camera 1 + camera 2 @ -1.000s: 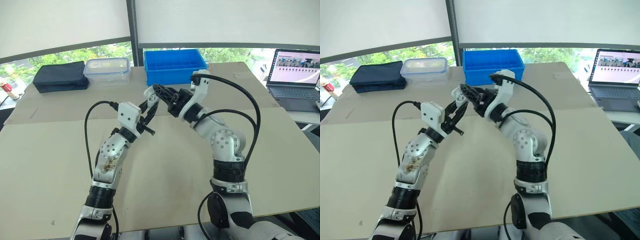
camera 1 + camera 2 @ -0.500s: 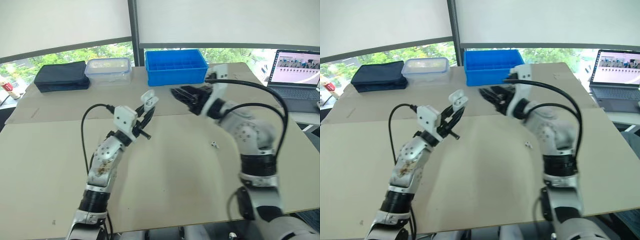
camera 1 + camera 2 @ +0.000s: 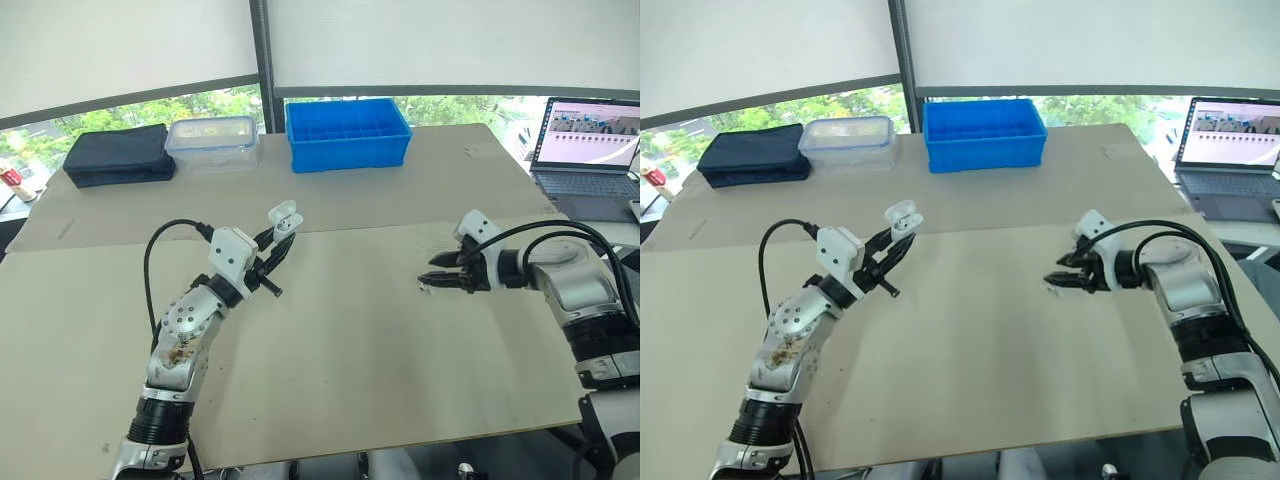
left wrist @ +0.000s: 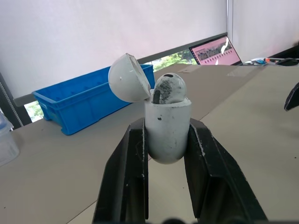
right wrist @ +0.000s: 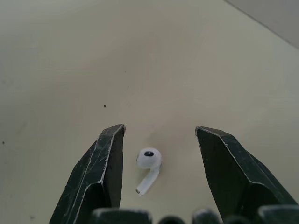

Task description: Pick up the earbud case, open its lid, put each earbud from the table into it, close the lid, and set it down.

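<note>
Right end effector (image 5: 160,130) astride glossy stemmed earbud (image 5: 148,161)

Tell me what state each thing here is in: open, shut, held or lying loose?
earbud case: gripped upright, lid open, seated earbud inside.
loose earbud: lying on the table, not gripped.
left gripper: shut on the earbud case.
right gripper: open, straddling the loose earbud.
plastic container: lid on.
laptop: open, screen lit.

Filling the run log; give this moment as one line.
left gripper: shut on earbud case, lid open, one earbud inside | right gripper: open, straddling second earbud on table | step: grasp pending
</note>
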You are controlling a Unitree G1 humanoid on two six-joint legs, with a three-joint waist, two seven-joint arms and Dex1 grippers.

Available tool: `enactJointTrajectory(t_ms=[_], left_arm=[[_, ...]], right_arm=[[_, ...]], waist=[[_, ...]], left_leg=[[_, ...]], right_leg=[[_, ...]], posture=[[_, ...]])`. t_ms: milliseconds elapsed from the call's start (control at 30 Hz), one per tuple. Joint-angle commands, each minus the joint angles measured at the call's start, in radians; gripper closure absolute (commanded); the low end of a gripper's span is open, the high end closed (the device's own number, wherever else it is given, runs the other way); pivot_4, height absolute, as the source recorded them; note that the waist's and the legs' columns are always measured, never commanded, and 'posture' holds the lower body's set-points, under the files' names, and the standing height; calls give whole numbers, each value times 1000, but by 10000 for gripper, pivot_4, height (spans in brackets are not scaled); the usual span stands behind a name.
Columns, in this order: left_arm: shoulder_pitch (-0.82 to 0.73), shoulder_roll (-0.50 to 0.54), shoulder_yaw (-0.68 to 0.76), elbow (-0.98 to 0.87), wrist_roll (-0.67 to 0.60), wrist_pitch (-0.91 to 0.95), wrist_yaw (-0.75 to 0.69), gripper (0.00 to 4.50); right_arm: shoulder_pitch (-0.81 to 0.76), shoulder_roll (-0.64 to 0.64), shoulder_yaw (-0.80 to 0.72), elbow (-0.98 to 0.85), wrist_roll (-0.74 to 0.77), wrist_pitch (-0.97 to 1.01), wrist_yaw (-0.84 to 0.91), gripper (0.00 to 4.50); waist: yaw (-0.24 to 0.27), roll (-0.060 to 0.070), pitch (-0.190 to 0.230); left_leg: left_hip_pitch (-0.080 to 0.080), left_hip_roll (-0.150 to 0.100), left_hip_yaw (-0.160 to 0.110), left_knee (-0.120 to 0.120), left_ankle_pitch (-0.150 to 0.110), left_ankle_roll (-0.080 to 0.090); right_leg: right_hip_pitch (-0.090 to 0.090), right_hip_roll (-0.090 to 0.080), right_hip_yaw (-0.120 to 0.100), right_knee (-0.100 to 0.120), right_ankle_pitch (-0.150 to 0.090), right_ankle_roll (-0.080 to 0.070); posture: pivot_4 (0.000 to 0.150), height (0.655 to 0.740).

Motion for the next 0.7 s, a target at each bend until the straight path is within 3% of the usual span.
enactJointTrajectory(t_ms=[33,700], left_arm=[[10,-3,2,-52,-4,-8,11,39496],[-16,-12,-2,-29,12,-14,17,39496]], right_arm=[[-2,-20,-5,-15,-43,-41,16,17813],[88,35,-38,-98,-95,35,-103,17813]], waist=[[1,0,0],[14,0,0]], left_leg=[[0,0,0,0,0,0],[0,0,0,0,0,-1]], right_leg=[[0,0,0,0,0,0],[0,0,0,0,0,0]], posture=[[1500,7400],[1500,7400]])
